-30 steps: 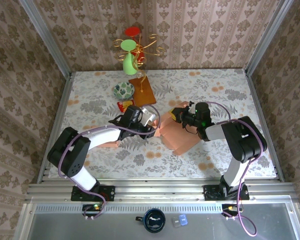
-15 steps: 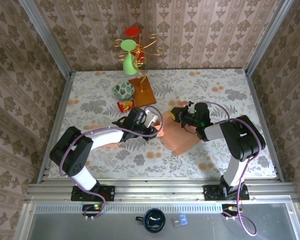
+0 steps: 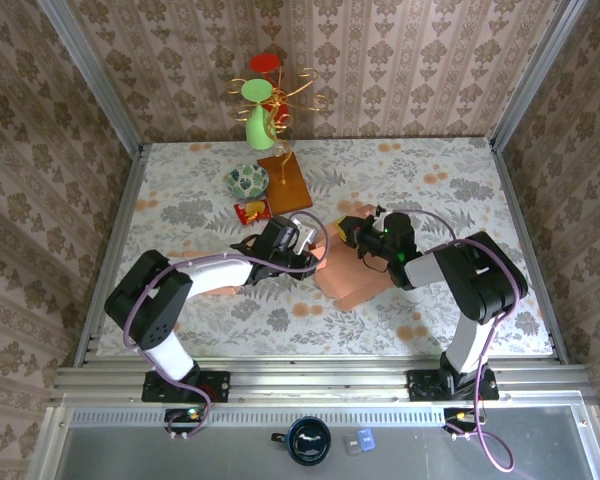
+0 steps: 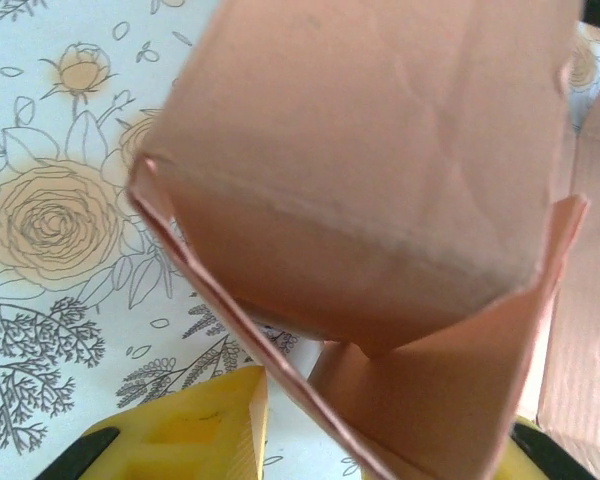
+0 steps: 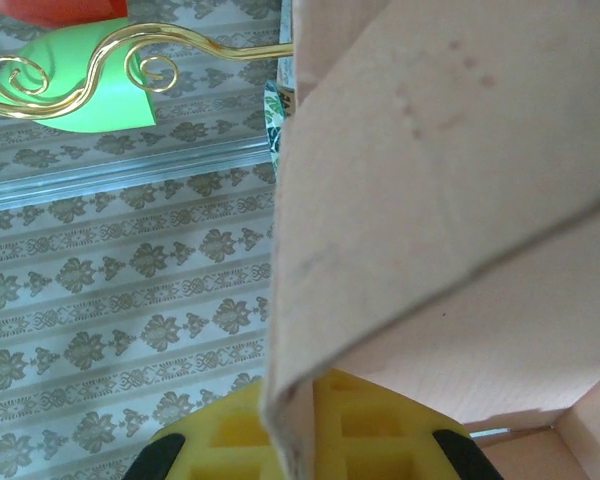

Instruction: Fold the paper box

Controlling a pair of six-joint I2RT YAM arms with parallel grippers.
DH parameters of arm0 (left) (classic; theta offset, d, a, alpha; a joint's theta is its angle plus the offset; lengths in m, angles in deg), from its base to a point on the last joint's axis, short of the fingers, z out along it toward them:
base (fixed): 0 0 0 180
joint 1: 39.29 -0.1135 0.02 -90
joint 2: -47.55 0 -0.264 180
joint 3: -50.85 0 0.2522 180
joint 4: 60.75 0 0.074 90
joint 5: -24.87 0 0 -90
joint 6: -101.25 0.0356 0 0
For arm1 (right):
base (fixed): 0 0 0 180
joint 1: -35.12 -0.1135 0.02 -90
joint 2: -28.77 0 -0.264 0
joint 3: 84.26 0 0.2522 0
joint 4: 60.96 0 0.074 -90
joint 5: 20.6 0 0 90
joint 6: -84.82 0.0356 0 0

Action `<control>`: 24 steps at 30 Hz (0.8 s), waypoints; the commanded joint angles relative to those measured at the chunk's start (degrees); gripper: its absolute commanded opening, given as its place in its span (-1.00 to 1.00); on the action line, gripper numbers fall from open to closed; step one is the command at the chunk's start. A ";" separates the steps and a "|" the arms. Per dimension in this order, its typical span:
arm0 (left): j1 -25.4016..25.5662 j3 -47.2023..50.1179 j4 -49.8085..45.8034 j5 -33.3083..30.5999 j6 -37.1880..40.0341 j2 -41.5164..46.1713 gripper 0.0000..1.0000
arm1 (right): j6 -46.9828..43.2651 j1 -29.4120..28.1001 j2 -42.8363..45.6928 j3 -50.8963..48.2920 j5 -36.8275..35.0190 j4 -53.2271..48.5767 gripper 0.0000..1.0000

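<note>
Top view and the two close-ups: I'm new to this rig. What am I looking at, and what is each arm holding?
The top view looks down on two robot arms bolted at the near edge of the table. The close-ups come from wrist cameras; the yellow blocks are each arm's fingers. Between the arms lies a partly folded paper box. The right gripper is shut on a panel. The left gripper has a flap between its fingers; whether it is clamped, I cannot tell. Behind stand a green vase, a bowl, a brown board and a packet.

Both arms reach inward, forearms low; right gripper (image 3: 357,236) pinched shut on the paper box (image 3: 355,282); left gripper (image 3: 314,257) astride it.
</note>
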 commanded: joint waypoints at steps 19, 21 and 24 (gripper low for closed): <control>0.67 -0.72 6.68 -8.18 -8.89 -4.79 -0.45 | 2.94 -7.12 -4.73 -4.96 -15.65 13.40 -1.00; 0.70 -1.01 6.69 -8.64 -9.38 -5.17 -0.46 | 3.03 -7.56 -5.05 -4.63 -15.68 13.24 -1.00; 0.87 -1.51 6.76 -9.42 -9.98 -5.76 -0.47 | 3.55 -7.99 -5.56 -4.42 -15.81 13.30 -1.00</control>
